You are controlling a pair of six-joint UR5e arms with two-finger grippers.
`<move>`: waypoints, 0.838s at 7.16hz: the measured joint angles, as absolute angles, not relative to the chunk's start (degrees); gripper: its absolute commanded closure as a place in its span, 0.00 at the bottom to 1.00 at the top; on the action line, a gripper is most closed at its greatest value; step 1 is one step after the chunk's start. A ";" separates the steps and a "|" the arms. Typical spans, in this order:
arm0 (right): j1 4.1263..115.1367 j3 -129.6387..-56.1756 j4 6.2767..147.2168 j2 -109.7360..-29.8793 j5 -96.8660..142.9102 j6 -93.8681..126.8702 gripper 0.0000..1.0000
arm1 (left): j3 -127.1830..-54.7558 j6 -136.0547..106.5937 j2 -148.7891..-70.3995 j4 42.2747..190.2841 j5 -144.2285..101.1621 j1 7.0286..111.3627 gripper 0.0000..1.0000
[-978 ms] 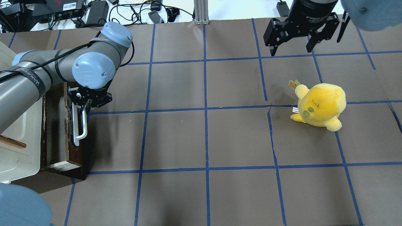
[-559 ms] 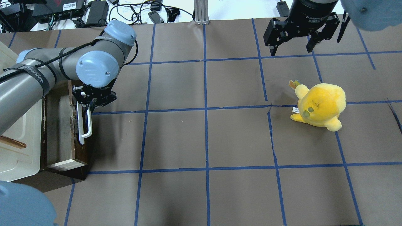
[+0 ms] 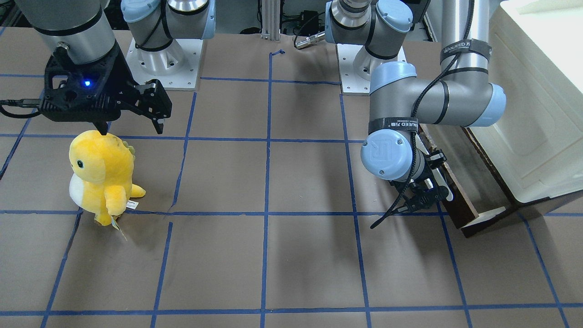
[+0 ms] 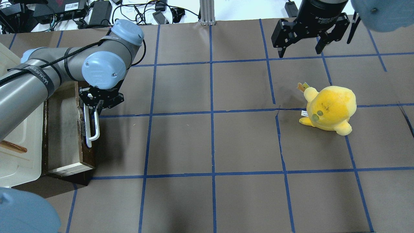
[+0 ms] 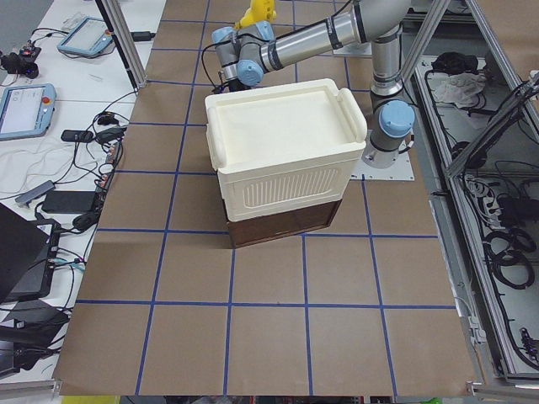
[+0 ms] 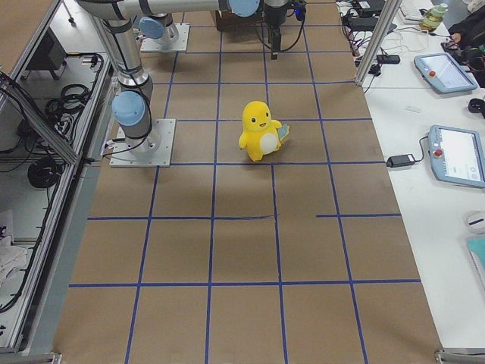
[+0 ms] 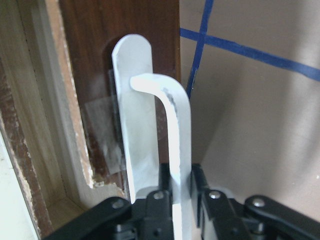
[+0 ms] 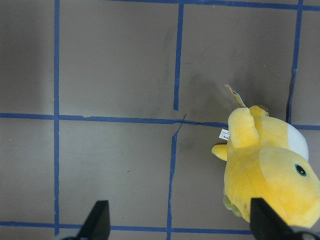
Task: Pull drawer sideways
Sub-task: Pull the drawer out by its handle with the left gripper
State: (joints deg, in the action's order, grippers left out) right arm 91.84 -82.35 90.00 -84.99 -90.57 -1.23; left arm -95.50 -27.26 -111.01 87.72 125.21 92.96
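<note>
The drawer (image 4: 64,136) sticks out of the cream-white cabinet (image 4: 19,152) at the table's left, with its pale wood floor showing. Its dark brown front (image 3: 455,193) carries a long white bar handle (image 4: 94,129). My left gripper (image 4: 98,108) is shut on the handle's far end. The left wrist view shows the handle (image 7: 177,140) pinched between the black fingers (image 7: 161,187). My right gripper (image 4: 300,48) hangs open and empty over the far right of the table, with both fingertips apart in the right wrist view (image 8: 182,225).
A yellow plush toy (image 4: 328,108) stands on the right half of the table, just in front of the right gripper, and also shows in the front-facing view (image 3: 98,175). Brown paper with blue tape lines covers the table. Cables and power bricks (image 4: 97,13) lie beyond the far edge.
My left gripper has moved to the right with the handle in it. The drawer has slid further out of the cabinet, showing more inner floor. The right arm has not moved.
</note>
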 measured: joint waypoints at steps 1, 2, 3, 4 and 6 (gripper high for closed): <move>91.85 -82.35 90.00 -84.99 -90.55 -1.23 0.00 | -94.87 -27.82 -111.52 87.83 124.95 93.55 1.00; 91.85 -82.35 90.00 -84.99 -90.54 -1.23 0.00 | -94.07 -28.61 -112.08 88.30 124.83 94.30 1.00; 91.84 -82.35 90.00 -84.99 -90.55 -1.23 0.00 | -93.28 -29.22 -112.54 88.94 124.58 94.93 1.00; 91.84 -82.35 90.00 -84.99 -90.57 -1.23 0.00 | -92.72 -29.66 -112.83 89.33 124.17 95.44 1.00; 91.84 -82.35 90.00 -84.99 -90.53 -1.23 0.00 | -91.93 -30.22 -113.24 89.57 123.67 96.07 1.00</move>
